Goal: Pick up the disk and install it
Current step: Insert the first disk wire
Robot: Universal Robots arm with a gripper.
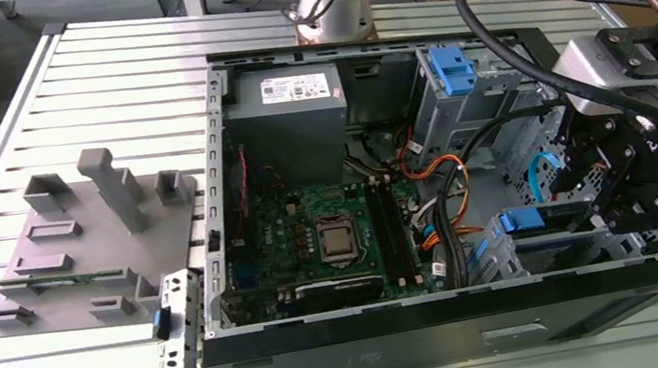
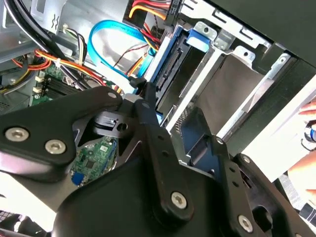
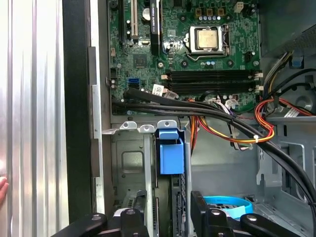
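Note:
The disk [image 1: 532, 218] stands on edge in the drive cage [image 1: 504, 261] at the front corner of the open computer case, on the exterior view's right. Its blue bracket tab [image 3: 171, 150] sticks up out of the cage slot, and its dark edge with blue frame [image 2: 170, 61] runs down into the metal bay. My gripper [image 1: 586, 209] hangs right over it. The black fingers [image 3: 134, 219] flank the disk on both sides, and one fingertip [image 2: 141, 89] lies against its blue frame. The gripper is open around the disk.
Orange and black cables [image 3: 256, 123] and a blue flat cable [image 2: 106, 44] run close beside the cage. The motherboard [image 1: 323, 232] and a grey power supply [image 1: 284, 105] fill the case. Another blue bracket [image 1: 451, 70] sits in a far bay. A grey fixture [image 1: 73, 244] lies outside the case. A person's hand [image 2: 308, 123] is nearby.

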